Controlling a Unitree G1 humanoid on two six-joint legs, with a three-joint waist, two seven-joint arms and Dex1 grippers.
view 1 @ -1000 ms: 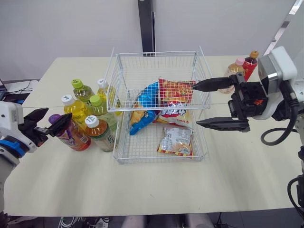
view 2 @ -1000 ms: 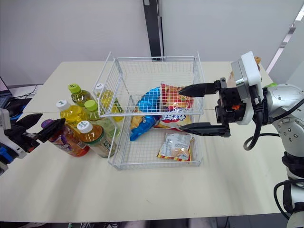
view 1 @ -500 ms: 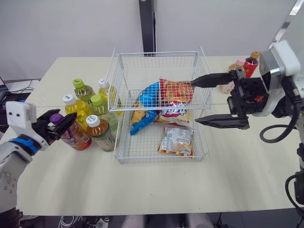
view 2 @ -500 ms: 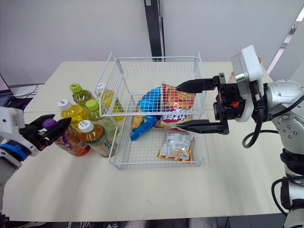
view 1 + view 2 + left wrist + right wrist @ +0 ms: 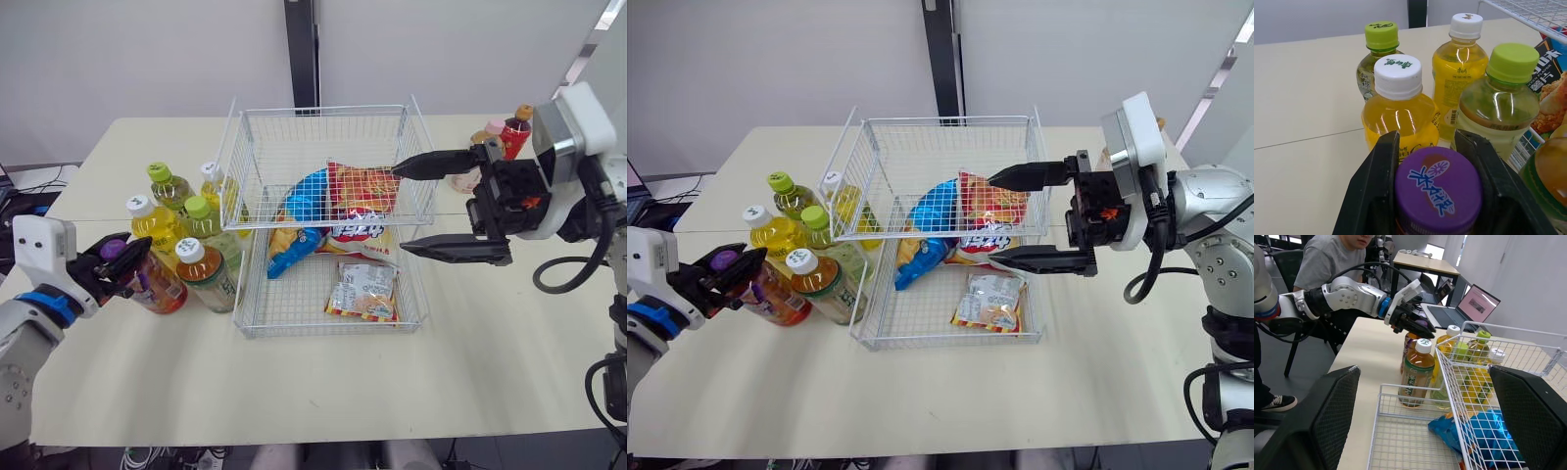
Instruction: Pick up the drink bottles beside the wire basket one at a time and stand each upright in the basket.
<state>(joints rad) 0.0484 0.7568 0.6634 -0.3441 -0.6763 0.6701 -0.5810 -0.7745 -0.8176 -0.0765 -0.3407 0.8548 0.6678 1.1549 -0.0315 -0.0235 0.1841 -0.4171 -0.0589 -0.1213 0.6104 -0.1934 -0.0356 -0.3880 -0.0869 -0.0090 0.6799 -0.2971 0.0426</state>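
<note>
- Left wrist view sets the purple-capped bottle (image 5: pixel 1437 188) between the left jaws, which pinch its cap from both sides. As far as we can judge, the black fingers (image 5: pixel 1382 181) touch it.
- We see this bottle upright on the bench (image 5: pixel 392 392), at 8 o'clock of the wire basket (image 5: pixel 323 111). It stands on the outer edge of the bottle cluster, so we take it for the easiest to reach without nudging its neighbours.
- We think the grip sits on the cap because the bodies are packed close:
  - The white-capped yellow bottle (image 5: pixel 1399 115) and the green-capped bottle (image 5: pixel 1501 105) stand near its 12 o'clock.
  - The brown tea bottle (image 5: pixel 204 276) stands just beside it at 3 o'clock, between it and the basket wall.
- The right jaws are spread wide and empty, hovering at 3 o'clock of the basket. We judge that they wait there, near the red bottle (image 5: pixel 516 129) and its neighbours at 2 o'clock.
- Snack bags (image 5: pixel 362 191) lie across the basket's middle, while the corner at 7 o'clock looks bare. We would stand the bottle there.
- A cap grip lets the body swing, so the lift must clear the basket rim.
</note>
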